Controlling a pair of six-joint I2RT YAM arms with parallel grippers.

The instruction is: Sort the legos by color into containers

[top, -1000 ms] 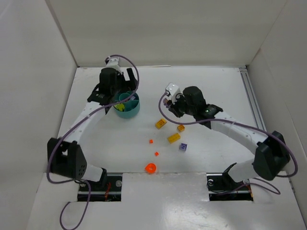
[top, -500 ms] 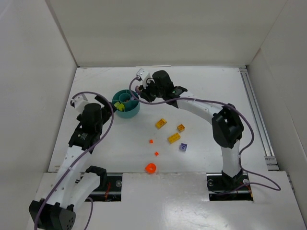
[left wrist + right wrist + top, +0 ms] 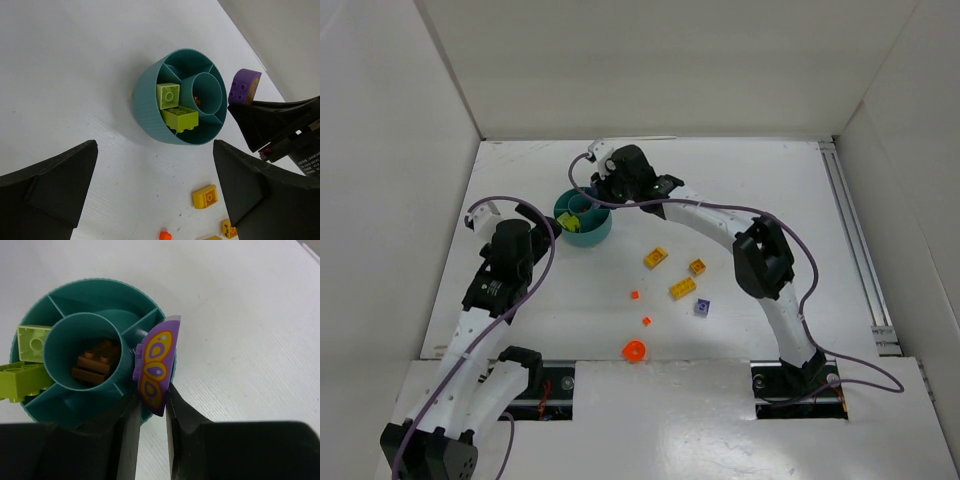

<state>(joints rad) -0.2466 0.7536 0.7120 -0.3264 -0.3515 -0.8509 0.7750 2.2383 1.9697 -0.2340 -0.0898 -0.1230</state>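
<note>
**Purple piece held at the dish's rim, left claw wide open**

On the left of the white tabletop (image 3: 770, 180), the left claw (image 3: 155, 146) hangs spread wide with nothing in it. It faces the teal dish (image 3: 145, 100) from the near-left side and does not touch it.

The dish stands toward the far left of the tabletop. Two lime green bricks (image 3: 168, 95) lie together in one outer compartment, one tilted against the other. A brown brick (image 3: 95, 362) lies in the small central cup.

At the dish's right side, the right claw (image 3: 151, 400) is closed narrow on a purple piece (image 3: 156, 365). The piece is rounded and printed with an orange-yellow wing pattern. It is held edge-up at the rim, beside an outer compartment. From these views it is not clear whether it touches the rim.

Further right and nearer the arm bases, loose legos lie scattered on the tabletop. Three yellow bricks (image 3: 655, 257) sit near one another, with a small purple brick (image 3: 701, 307) just beside the nearest of them. Two orange-red bits (image 3: 634, 295) lie to their left, and an orange ring (image 3: 635, 350) sits closest to the near edge.
</note>
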